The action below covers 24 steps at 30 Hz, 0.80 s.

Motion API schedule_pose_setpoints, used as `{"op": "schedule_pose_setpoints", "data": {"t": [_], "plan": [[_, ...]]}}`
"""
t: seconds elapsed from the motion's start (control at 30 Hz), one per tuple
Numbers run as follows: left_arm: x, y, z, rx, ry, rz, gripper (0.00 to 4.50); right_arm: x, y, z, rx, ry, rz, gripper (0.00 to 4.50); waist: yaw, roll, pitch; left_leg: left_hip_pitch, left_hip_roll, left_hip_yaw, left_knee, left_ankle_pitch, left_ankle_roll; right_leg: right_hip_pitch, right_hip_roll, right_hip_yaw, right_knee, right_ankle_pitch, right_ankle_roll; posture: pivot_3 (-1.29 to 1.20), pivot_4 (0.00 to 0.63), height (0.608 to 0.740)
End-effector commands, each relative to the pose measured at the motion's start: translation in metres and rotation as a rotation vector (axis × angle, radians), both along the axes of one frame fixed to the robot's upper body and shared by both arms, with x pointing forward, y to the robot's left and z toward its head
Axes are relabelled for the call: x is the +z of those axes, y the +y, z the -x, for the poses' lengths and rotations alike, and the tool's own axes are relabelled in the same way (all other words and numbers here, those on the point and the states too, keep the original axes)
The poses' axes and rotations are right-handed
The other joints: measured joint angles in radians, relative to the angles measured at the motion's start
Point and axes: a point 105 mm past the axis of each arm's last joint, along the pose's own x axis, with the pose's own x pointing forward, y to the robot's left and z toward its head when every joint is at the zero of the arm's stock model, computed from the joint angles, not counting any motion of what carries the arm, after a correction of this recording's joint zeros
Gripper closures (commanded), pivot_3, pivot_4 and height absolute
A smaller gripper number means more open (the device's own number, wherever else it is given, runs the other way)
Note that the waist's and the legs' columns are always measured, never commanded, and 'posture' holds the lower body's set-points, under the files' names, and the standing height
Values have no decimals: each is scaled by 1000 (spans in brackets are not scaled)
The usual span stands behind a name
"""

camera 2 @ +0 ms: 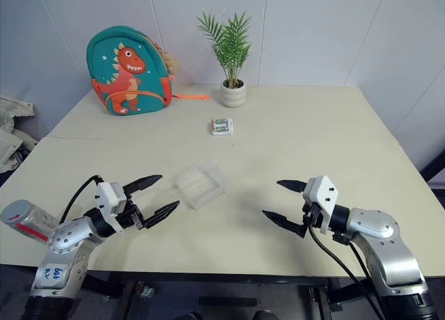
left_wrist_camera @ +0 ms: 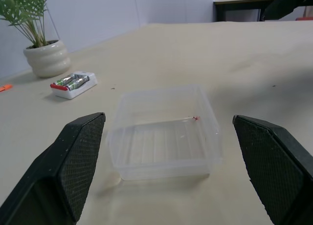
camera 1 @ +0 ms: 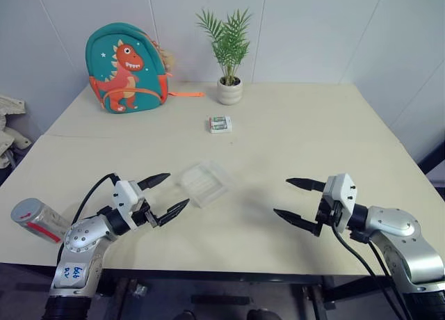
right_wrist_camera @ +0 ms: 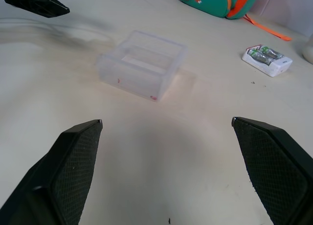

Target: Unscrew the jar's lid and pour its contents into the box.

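Note:
The box, a shallow clear plastic tray, sits on the table near the front, between my two grippers. My left gripper is open just left of it, fingers pointing at it. My right gripper is open farther to the right, facing the box across bare table. The left wrist view has the box close ahead between the fingers, with nothing in it. The jar, translucent grey with red marks, stands upright at the table's front left corner, behind my left arm. Its lid and contents cannot be made out.
A teal dinosaur backpack and a white plant pot stand at the table's far edge. A small white-and-green battery packet lies beyond the box. The table's front edge runs just under both arms.

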Motion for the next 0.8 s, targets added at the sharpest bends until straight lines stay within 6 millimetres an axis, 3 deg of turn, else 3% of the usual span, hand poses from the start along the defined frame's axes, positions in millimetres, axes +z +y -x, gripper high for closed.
{"op": "schedule_pose_setpoints", "data": {"t": [0.03,0.27,0.43,0.57,0.8], "plan": [[15,-1,1,0,-52,16,45,14,0,2,10,-56,-14,0,1,0,0,0,0,0,0,0,0,0,0,0,0,0,0,0,150,740],[5,4,17,79,-39,30,45,13,14,-10,71,-59,-27,0,-9,0,0,1,0,1,0,0,0,0,0,2,0,0,0,0,150,740],[-3,23,38,244,-42,82,45,17,30,-17,139,-60,-45,0,-11,0,0,1,1,1,0,0,0,0,1,2,0,0,0,0,150,740],[-22,40,73,434,-12,143,45,18,49,-25,215,-53,-71,0,-17,0,0,1,1,3,0,0,0,0,0,4,0,0,0,0,150,740],[-34,67,110,652,14,160,45,20,65,-30,288,-47,-87,0,-6,0,0,1,2,4,1,-1,1,0,1,4,-1,-1,-3,0,150,740]]}}
